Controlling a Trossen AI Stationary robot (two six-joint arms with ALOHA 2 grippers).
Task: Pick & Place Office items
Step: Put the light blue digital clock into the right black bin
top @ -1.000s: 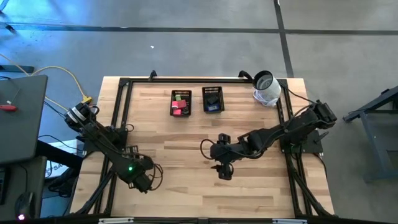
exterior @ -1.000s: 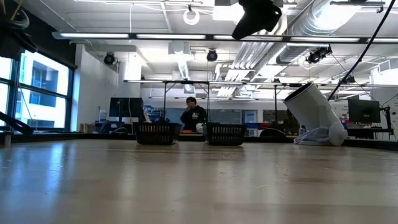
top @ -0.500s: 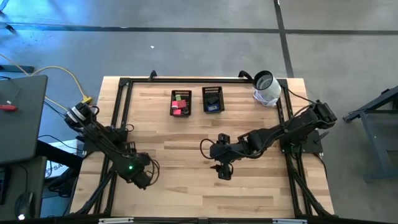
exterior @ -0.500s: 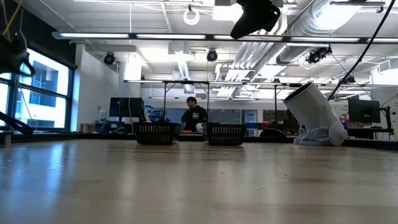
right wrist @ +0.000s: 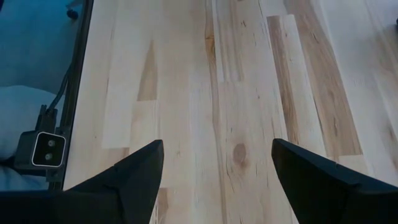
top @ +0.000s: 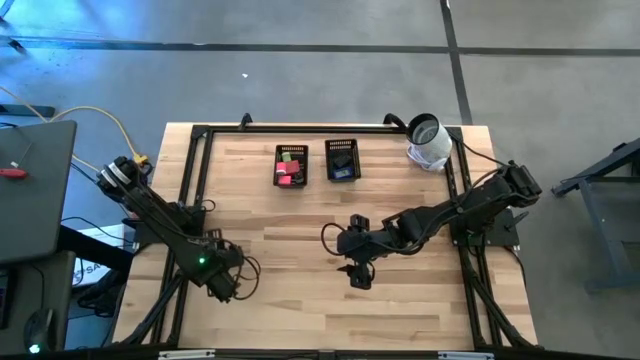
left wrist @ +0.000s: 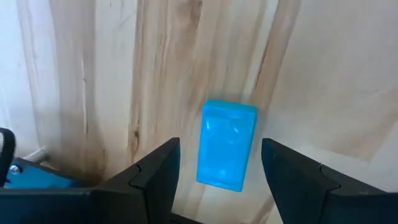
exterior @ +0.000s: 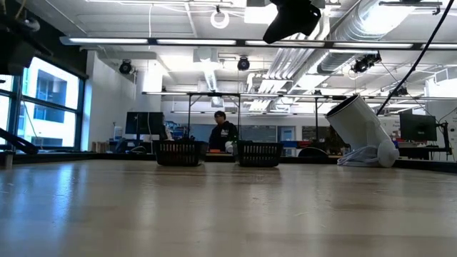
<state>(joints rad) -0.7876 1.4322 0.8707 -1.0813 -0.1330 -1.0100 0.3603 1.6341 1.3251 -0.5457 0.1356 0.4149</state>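
A: High view: we note pieces in the left mesh tray [top: 291, 166] and right mesh tray [top: 342, 160].

B: Left wrist: left gripper [left wrist: 217, 163] fingers apart, a blue piece [left wrist: 226, 153] between them on the table [left wrist: 311, 81].

A: Right wrist: right gripper [right wrist: 214, 163] spread, empty.

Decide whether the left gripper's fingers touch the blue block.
Apart. The left wrist view shows bare wood on both sides between the blue block and the fingers of the left gripper.
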